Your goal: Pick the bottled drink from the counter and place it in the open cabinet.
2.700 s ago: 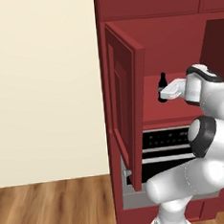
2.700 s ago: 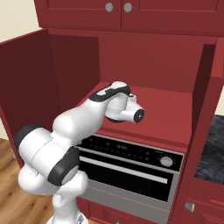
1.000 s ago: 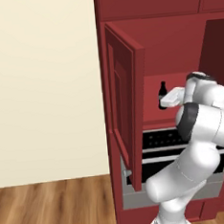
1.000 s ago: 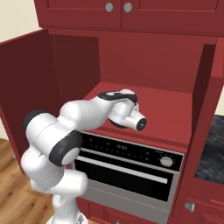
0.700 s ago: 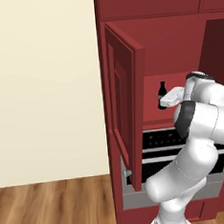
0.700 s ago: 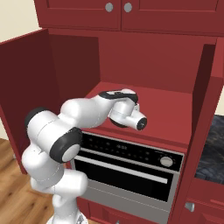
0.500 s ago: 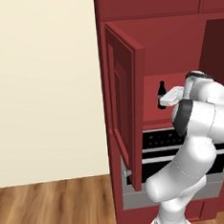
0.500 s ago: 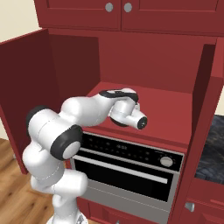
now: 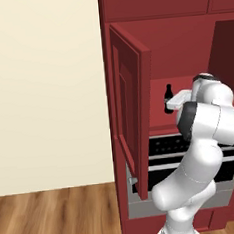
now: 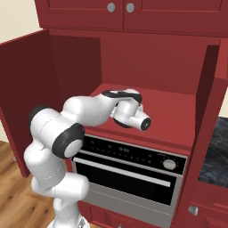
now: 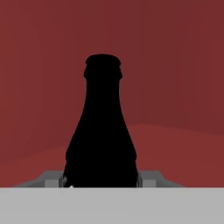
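Note:
The bottled drink (image 9: 168,98) is a small black bottle standing upright inside the open cabinet (image 9: 186,80), near the left of its red recess. My gripper (image 9: 169,105) is shut on its lower body. In the hand view the bottled drink (image 11: 101,131) rises dark between my two fingertips, with my gripper (image 11: 101,180) clasping its wide part; its base is hidden. The red shelf floor (image 10: 173,111) and back wall lie behind it. The cabinet's tall panelled door (image 9: 131,112) swings out to the left. A strip of the black marbled counter (image 10: 219,151) shows at the far right.
A built-in oven (image 10: 129,167) with a silver knob sits directly under the shelf. Closed red doors with round silver knobs (image 10: 120,7) are above. The right door panel (image 10: 207,93) stands open. A cream wall (image 9: 46,85) and wood floor (image 9: 57,219) lie left.
My arm has pushed further into the recess, carrying the bottle slightly left and down. The grip on the bottle looks the same.

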Controlling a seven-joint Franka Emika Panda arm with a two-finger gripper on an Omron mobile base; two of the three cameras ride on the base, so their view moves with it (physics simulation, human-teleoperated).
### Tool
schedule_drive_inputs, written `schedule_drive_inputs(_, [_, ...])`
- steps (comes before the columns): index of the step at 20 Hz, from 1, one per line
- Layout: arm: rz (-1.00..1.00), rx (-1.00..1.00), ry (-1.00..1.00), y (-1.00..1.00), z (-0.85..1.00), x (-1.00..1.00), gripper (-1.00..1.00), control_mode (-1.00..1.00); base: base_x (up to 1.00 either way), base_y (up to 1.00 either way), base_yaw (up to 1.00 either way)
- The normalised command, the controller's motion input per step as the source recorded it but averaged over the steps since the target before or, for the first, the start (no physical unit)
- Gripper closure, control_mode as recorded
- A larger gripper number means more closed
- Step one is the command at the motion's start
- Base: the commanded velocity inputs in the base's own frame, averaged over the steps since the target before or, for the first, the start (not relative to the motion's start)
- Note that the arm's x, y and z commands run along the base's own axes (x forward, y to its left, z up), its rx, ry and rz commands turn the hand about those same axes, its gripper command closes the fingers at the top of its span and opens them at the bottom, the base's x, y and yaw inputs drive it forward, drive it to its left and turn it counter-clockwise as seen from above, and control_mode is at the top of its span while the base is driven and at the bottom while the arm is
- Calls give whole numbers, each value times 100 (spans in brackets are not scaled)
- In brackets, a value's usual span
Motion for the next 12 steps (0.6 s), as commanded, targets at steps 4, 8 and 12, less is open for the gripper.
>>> schedule_drive_inputs(4, [0,0,-4,0,-5,0,-100,-100,0,0,0])
schedule_drive_inputs(8, [0,0,-6,0,0,-10,-100,-100,0,0,0])
schedule_drive_inputs(12, [0,0,-3,0,0,-19,-100,-100,0,0,0])
